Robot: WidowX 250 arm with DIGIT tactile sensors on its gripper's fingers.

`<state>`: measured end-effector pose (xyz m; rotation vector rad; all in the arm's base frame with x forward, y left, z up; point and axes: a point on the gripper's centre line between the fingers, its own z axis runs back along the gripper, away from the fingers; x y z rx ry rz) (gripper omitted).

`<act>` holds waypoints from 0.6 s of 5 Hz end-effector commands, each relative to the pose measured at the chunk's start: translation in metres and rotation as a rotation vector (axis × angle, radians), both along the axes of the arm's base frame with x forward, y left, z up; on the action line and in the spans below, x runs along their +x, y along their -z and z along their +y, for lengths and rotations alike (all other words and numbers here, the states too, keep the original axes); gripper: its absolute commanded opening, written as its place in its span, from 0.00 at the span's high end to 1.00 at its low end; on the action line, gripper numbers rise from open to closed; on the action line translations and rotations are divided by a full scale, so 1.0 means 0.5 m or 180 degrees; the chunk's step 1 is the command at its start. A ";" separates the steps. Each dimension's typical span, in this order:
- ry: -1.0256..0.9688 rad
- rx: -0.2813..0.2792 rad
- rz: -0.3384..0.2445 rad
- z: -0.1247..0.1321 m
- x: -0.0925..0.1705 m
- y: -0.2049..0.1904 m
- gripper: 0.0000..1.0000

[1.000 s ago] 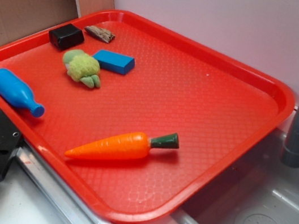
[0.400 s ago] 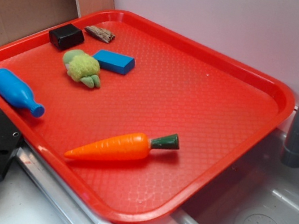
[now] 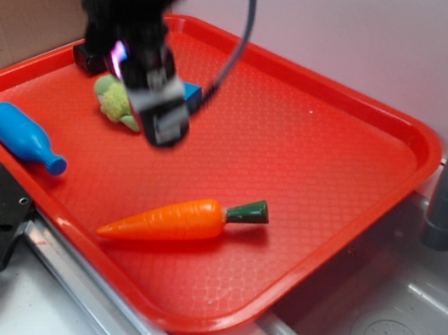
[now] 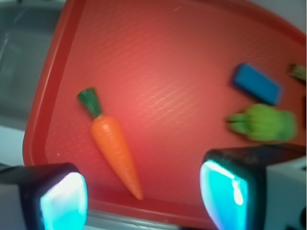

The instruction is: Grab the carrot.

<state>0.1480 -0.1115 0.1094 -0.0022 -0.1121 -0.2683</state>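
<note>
Claw (image 3: 164,130) spread apart, empty, hovering over the tray (image 3: 362,113) near the green toy (image 3: 115,99). Carrot (image 3: 172,220) lies untouched at tray's front edge, well apart. Approach, descent, grasp all left.

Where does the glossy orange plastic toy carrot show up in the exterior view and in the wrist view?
Exterior: the glossy orange plastic toy carrot lies low and centre on the red plastic tray, tip pointing left, green stem to the right.
Wrist: the carrot is left of centre, stem up, tip pointing down toward the tray's near rim.
Shared landmark: the flat blue rectangular block, beside the fuzzy green toy.
</note>
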 end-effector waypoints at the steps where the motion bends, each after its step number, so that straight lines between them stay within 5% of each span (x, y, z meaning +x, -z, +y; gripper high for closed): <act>1: 0.0067 -0.0006 0.0135 0.006 0.007 0.101 0.00; 3: 0.0166 0.0027 0.0376 -0.028 0.041 0.187 0.00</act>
